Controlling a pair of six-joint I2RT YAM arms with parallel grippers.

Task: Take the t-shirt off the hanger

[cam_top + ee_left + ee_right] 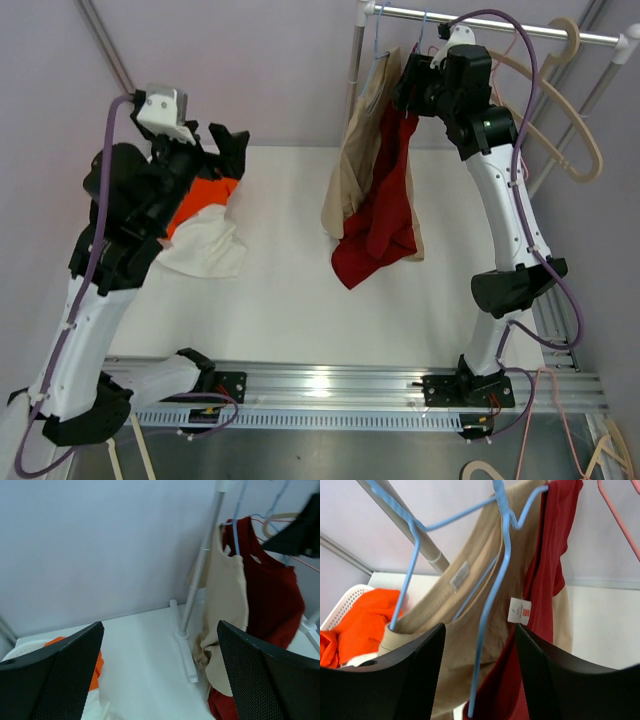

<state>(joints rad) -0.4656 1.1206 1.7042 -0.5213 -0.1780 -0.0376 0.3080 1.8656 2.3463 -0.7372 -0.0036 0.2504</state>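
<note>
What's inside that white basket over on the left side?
An orange garment lies in the white basket, with a cream-white cloth beside it. The left arm covers much of it from above, so whatever lies underneath cannot be seen.

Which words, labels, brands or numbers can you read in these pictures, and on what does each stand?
White tag at the red t-shirt edge: printed marks, too small to read.
Pale tag inside the beige shirt: blurred, unreadable.
No other text shows.
</note>
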